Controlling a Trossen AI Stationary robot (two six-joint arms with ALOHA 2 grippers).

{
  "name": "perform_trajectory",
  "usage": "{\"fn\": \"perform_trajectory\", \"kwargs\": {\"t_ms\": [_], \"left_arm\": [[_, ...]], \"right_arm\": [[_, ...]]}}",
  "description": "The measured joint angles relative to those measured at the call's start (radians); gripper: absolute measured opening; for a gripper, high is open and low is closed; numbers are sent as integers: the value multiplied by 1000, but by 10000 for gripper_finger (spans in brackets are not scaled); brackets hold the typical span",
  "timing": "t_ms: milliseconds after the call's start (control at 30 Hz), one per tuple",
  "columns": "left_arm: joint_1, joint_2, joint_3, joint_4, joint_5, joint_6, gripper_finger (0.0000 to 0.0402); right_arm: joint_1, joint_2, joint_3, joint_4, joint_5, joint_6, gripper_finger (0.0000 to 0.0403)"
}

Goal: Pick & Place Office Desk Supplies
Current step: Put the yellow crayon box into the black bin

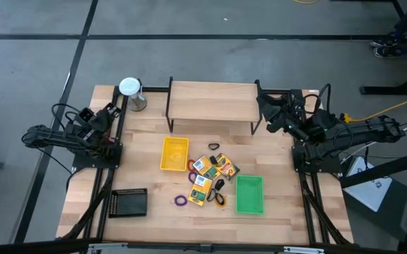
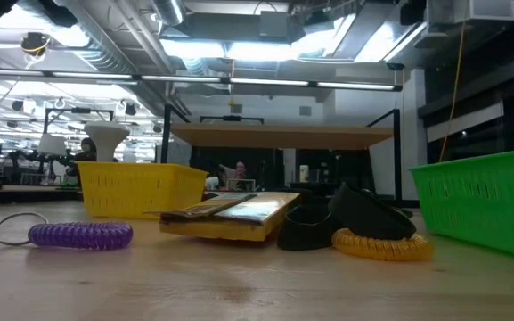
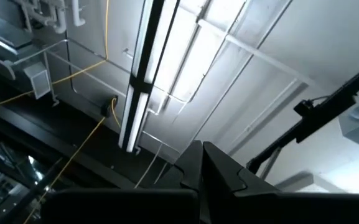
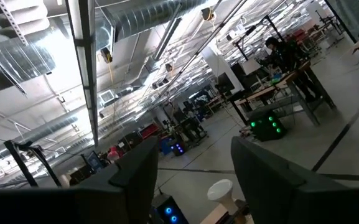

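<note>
The supplies lie in a cluster at the table's middle. Yellow printed boxes (image 1: 210, 166) (image 1: 200, 190) rest flat, and one box (image 2: 230, 217) shows in the low view. A purple coil ring (image 1: 181, 200) (image 2: 80, 234), an orange coil ring (image 1: 219, 200) (image 2: 381, 245) and black clips (image 1: 213, 146) (image 1: 219, 185) (image 2: 346, 218) lie on the wood. My left gripper (image 1: 108, 114) (image 3: 201, 177) is folded back at the table's left far side, shut, pointing up at the ceiling. My right gripper (image 1: 269, 113) (image 4: 195, 177) is at the right far side, open and empty.
A yellow tray (image 1: 174, 153) (image 2: 136, 187), a green tray (image 1: 250, 194) (image 2: 488, 201) and a black tray (image 1: 129, 202) stand around the cluster. A wooden shelf (image 1: 212, 101) spans the far edge. A grey cylinder with a white top (image 1: 131, 92) stands at the far left.
</note>
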Motion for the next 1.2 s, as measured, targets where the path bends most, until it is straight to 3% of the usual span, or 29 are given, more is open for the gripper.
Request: {"fn": "perform_trajectory", "kwargs": {"t_ms": [100, 400, 500, 633, 767, 900, 1000, 1200], "left_arm": [[0, 0, 0, -8, 50, -11, 8], [0, 0, 2, -21, -57, 2, 8], [0, 0, 8, -24, -1, -19, 8], [-1, 0, 54, -113, 50, -161, 8], [-1, 9, 156, -387, 48, -256, 12], [-1, 75, 363, -908, 48, -203, 37], [-1, 175, 544, -1182, 57, -99, 73], [-1, 365, 824, -1485, 36, 86, 181]], "right_arm": [[0, 0, 0, 0, 0, 17, 206], [0, 0, 0, 0, 0, 21, 206], [0, 0, 0, 0, 0, 47, 206], [0, 1, 0, 0, 0, 49, 206], [0, 1, 0, 0, 6, 73, 206], [0, 1, 0, 0, 5, 90, 206], [0, 1, 0, 0, -1, 126, 206], [0, 1, 0, 0, -54, 192, 206]]}}
